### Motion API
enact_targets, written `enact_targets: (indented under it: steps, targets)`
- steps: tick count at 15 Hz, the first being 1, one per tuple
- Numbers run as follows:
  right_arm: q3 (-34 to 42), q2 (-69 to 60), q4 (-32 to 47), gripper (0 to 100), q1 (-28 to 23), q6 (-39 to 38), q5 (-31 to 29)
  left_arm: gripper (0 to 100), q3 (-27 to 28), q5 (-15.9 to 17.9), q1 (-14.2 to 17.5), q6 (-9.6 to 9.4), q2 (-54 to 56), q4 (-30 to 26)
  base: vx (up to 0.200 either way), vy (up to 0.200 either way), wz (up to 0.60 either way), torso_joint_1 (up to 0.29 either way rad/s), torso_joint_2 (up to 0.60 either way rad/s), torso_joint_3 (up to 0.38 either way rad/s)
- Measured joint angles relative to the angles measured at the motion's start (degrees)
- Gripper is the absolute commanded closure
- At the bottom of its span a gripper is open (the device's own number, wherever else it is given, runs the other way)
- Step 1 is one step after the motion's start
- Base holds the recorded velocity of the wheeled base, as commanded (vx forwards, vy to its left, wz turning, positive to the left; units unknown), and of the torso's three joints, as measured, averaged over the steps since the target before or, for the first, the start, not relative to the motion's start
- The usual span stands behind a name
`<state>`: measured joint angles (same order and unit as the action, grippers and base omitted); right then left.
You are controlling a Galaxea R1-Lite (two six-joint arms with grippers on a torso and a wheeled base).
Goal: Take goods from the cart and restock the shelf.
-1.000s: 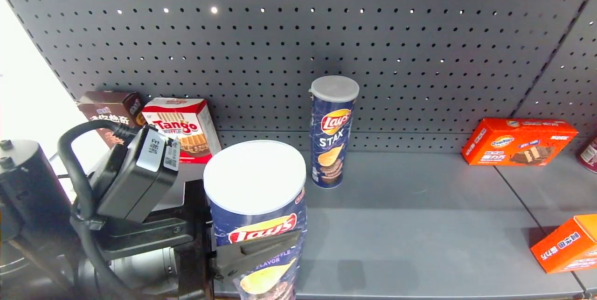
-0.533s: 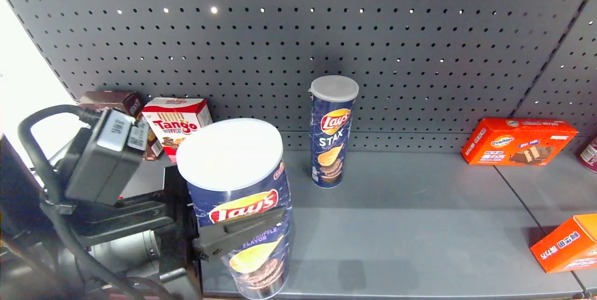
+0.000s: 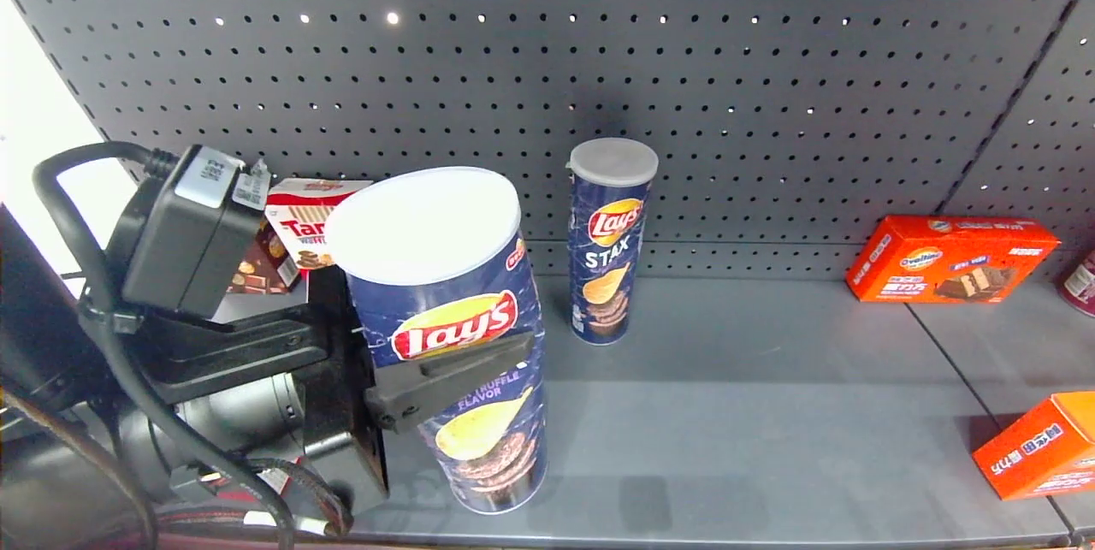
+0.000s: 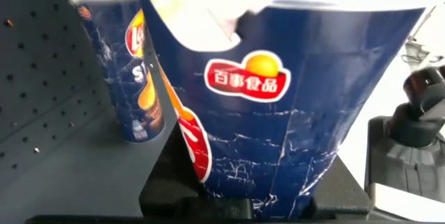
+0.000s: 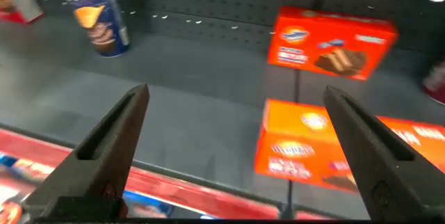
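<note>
My left gripper (image 3: 432, 366) is shut on a dark blue chips can (image 3: 440, 276) with a white lid, held slightly tilted. The can's base is at or just above the front part of the grey shelf (image 3: 753, 413); I cannot tell whether it touches. The left wrist view shows the held can (image 4: 278, 113) up close. A second, matching can (image 3: 611, 242) (image 4: 132, 78) stands upright farther back, to the right of the held one. My right gripper (image 5: 243, 154) hangs open with nothing in it, in front of the shelf's right part.
A red-and-white wafer box (image 3: 308, 212) and a brown box (image 3: 257, 268) sit at the back left, partly hidden by my left wrist. Orange boxes lie at the back right (image 3: 954, 259) (image 5: 327, 43) and front right (image 3: 1039, 447) (image 5: 313, 144). A pegboard (image 3: 547, 62) backs the shelf.
My left gripper has lifted the can and carried it forward over the shelf; its base has come into sight near the shelf's front. The standing can and boxes have not moved.
</note>
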<state>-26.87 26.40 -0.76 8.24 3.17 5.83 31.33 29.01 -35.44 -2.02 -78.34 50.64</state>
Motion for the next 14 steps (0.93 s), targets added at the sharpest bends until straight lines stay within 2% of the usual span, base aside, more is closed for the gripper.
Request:
enact_targets:
  steps: [5,8,9,11,14]
  targets:
    - [-7.58,15.35,-2.91,0,8.84,0.57,0.82,100,2.66,0.29,0.24,0.02,-0.2,-0.67,0.0,0.0,0.0,0.0,0.0,0.0]
    - [-9.05,25.1,-12.15,0,11.3,0.88,3.78,100,4.78,1.08,0.61,0.02,-0.83,-2.33,0.0,0.0,0.0,0.0,0.0,0.0]
    - [-9.48,28.61,-14.84,0,11.65,1.73,5.67,100,5.44,1.1,0.72,0.0,-0.93,-4.66,0.0,0.0,0.0,0.0,0.0,0.0]
    - [-10.81,35.66,-19.98,0,12.01,4.16,13.49,100,7.42,1.56,0.74,0.0,-0.99,-8.81,0.0,0.0,0.0,0.0,0.0,0.0]
    - [-13.45,45.25,-29.98,0,11.5,5.45,30.0,100,9.65,2.32,1.18,-0.05,-1.87,-9.53,0.0,0.0,0.0,0.0,0.0,0.0]
